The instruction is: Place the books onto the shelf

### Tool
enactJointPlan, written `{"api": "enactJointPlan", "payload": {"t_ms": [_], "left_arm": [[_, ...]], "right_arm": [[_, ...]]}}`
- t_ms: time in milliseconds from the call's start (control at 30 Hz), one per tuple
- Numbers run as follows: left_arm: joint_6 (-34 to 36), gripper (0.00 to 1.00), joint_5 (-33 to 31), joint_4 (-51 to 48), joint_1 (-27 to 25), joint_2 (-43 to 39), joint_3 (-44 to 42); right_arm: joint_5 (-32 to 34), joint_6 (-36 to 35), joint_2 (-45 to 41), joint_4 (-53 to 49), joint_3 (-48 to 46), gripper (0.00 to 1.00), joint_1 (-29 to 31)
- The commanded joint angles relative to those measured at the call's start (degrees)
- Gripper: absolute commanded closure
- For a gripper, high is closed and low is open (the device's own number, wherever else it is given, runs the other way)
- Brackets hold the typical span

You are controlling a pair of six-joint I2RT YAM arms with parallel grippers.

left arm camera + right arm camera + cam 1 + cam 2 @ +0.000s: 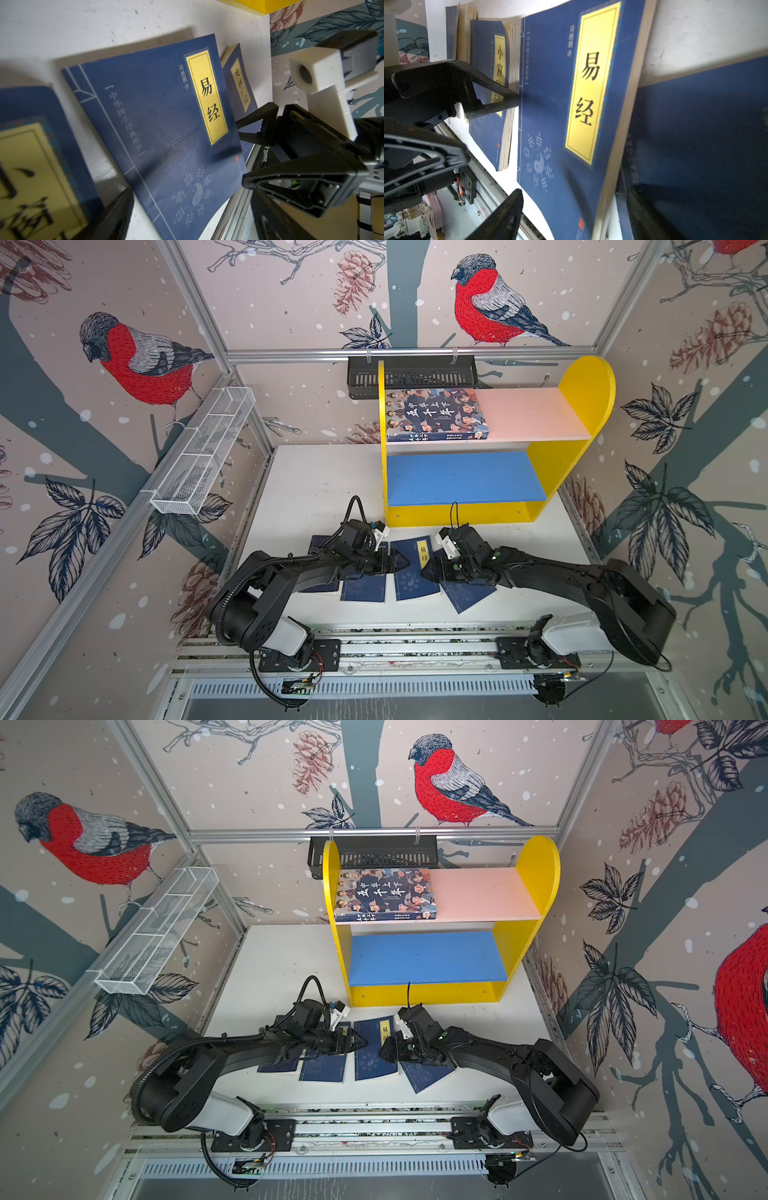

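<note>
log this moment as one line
left gripper: open, left of middle navy book | right gripper: open, right of it | navy books: on table | cartoon-cover book: on shelf, pink board

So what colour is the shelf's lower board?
The lower board is plain blue, shown best in a top view.
</note>
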Motion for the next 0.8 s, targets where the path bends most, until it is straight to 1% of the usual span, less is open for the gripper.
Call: {"api": "enactJointPlan", "payload": {"t_ms": [0,200,333,467,667,767], "left_arm": [[-0.2,0.12,-4.2,-6.5,0.0,-1.2,-0.1],[-0.3,0.12,-5.7,-6.5,0.0,-2.4,-1.9],[-1.7,0.13,-3.6,-3.7,-0.3,-0.7,-2.9],[-2.0,0.16,-2.2,-2.3,-1.3,1.1,-2.2],[-2.7,0.17,-0.2,-0.2,-2.4,2.2,-1.8],[-2.8,0.17,0.5,0.1,-2.4,2.3,-1.8]], "right_arm": [[-0.6,2.1,0.8,-3.4,-0.1,0.22,1.3],[-0.3,3.4,0.9,-2.4,-1.3,0.23,1.8],[0.1,4.4,1.7,-1.5,-1.8,0.24,1.8],[0.3,5.7,1.6,0.5,-2.6,0.25,1.9],[-0.2,7.6,1.2,3.7,-4.2,0.31,1.9],[-0.4,8.3,0.9,5.1,-4.8,0.37,1.9]]}}
